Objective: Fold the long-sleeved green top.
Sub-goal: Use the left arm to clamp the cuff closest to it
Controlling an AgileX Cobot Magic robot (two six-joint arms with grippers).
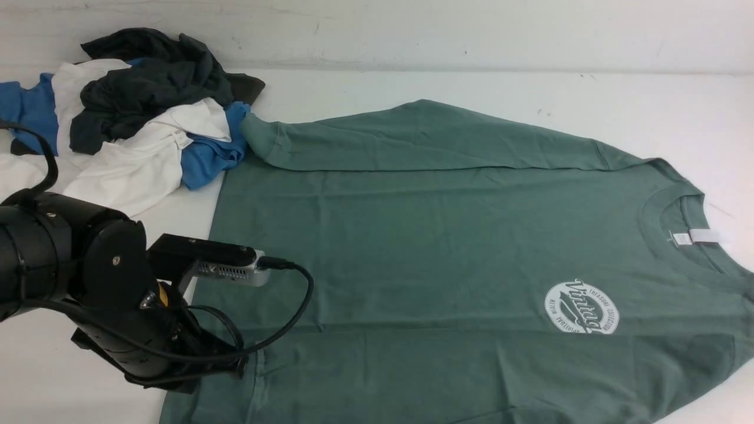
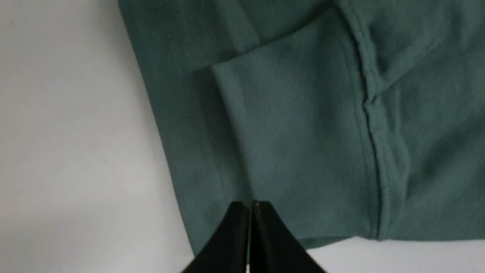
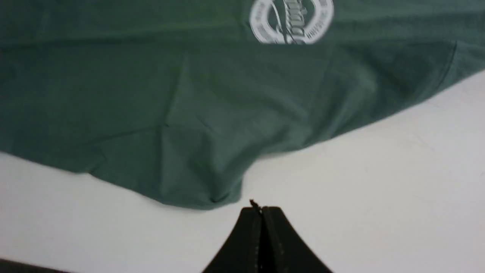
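Left arm (image 1: 88, 282), black and cabled, hangs low over the hem corner of the green long-sleeved top (image 1: 447, 235). The top lies flat, chest up, across the middle of the table, hem toward the robot's left and collar toward its right. The far sleeve (image 1: 412, 138) is laid in over the body and a cuff (image 2: 288, 125) rests near the hem, probably to square the shirt for folding the body.

A heap of white and blue clothes (image 1: 147, 159) with a dark charcoal garment (image 1: 147, 82) on top sits at the far left, touching the far sleeve's cuff.

The left gripper (image 2: 252, 206) is pressed together above the cloth by the hem, with no fabric visibly pinched. The right gripper (image 3: 261, 210) is likewise together over bare table just beside the near edge. Both look poised rather than gripping.

The chest logo (image 1: 581, 307) and neck tag (image 1: 698, 237) face up.

The table (image 1: 530, 88) is plain white and lightly scuffed, and it meets a white wall (image 1: 412, 29) behind.
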